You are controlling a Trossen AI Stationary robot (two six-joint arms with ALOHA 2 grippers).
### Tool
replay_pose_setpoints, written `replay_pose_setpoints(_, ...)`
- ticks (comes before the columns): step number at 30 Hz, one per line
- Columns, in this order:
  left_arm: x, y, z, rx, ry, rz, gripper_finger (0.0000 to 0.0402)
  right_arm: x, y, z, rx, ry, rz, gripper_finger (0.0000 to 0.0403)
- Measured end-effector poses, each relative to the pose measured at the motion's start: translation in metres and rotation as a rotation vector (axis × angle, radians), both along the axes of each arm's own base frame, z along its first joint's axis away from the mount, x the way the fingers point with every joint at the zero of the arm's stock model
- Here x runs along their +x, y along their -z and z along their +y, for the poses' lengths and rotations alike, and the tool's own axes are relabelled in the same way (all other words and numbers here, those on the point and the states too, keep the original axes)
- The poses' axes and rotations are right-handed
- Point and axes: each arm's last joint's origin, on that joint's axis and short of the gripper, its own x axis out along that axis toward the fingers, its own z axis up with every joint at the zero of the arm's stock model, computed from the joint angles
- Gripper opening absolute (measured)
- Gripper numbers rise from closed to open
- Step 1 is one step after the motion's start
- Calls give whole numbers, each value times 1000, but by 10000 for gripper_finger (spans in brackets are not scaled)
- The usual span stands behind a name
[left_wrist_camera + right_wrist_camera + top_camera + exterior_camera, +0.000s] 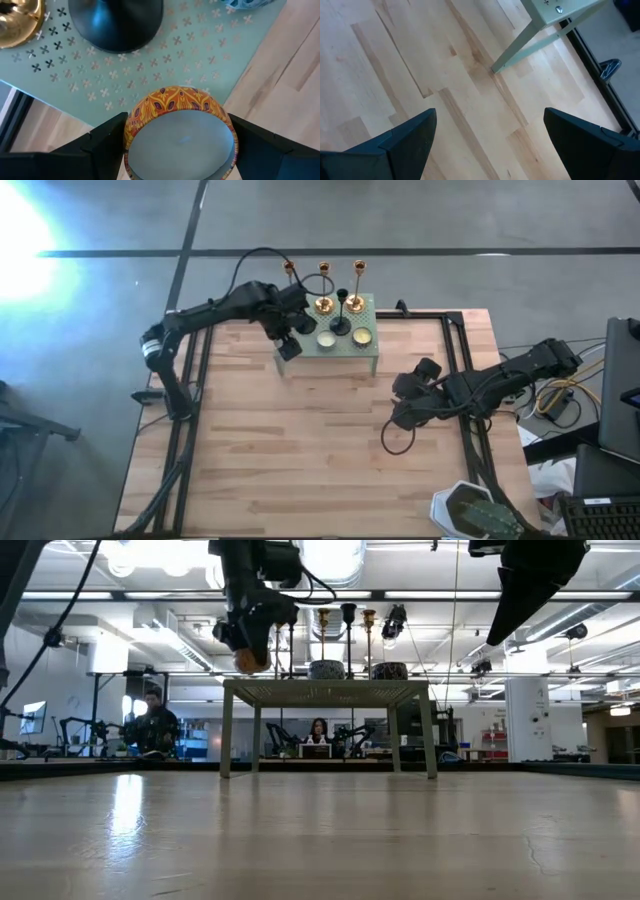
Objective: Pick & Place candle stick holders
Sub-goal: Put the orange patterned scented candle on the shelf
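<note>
Candle stick holders stand on the green perforated stand [372, 352] at the table's far side: gold ones [324, 305] [356, 305], a black one [341, 326], and another gold one [289, 268] partly behind my left arm. My left gripper [180, 135] hangs over the stand's left end, shut on an orange patterned round tin [181, 131]. The black holder's base [116, 22] and a gold base [17, 22] rest on the stand just beyond it. My right gripper [490, 130] stands open over bare wood, right of the stand. My left gripper pinches the orange tin by its round side wall [131, 122], one finger [107, 137] on each of two opposite sides. The fingers point steeply down from above. The tin [246, 661] hangs clear, a little above the stand's top, its flat grey face toward the wrist.
Two more round tins [326, 338] [361, 336] sit on the stand's near part. One stand leg [520, 45] is close to my right gripper. A potted plant [475, 515] stands at the near right corner. Cables lie off the right edge. People sit in the room beyond.
</note>
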Motion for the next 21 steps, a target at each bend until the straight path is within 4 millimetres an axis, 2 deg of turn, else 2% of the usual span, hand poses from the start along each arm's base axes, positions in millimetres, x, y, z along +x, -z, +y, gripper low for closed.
replay_pose_setpoints(21, 2, 0, 4, 57, 20, -19, 300, 0, 0, 0, -1, -3, -1, 364)
